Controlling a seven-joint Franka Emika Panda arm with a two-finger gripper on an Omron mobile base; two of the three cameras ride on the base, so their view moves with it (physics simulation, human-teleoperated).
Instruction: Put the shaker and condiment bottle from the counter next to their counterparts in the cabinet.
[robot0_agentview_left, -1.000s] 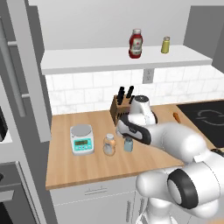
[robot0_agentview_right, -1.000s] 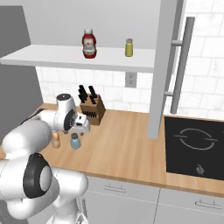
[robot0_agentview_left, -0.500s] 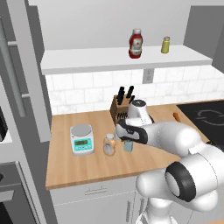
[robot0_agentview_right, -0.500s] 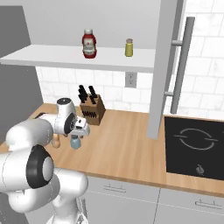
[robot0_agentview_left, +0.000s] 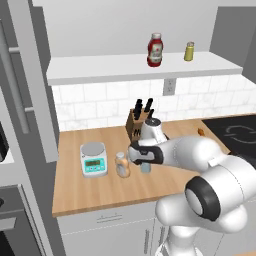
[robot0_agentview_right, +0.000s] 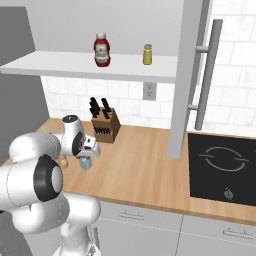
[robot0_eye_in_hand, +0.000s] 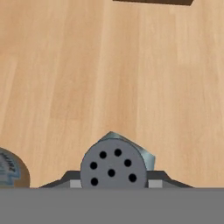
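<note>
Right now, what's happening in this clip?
The white arm is bent low over the light wooden counter, with its gripper around the small blue-grey shaker with the grey perforated cap; the fingers sit on either side of it and the shaker stands on the wood. The squat clear bottle with the pale top waits beside it, next to a small kitchen scale. Up on the white cabinet shelf stand the red ketchup bottle and the yellow shaker.
</note>
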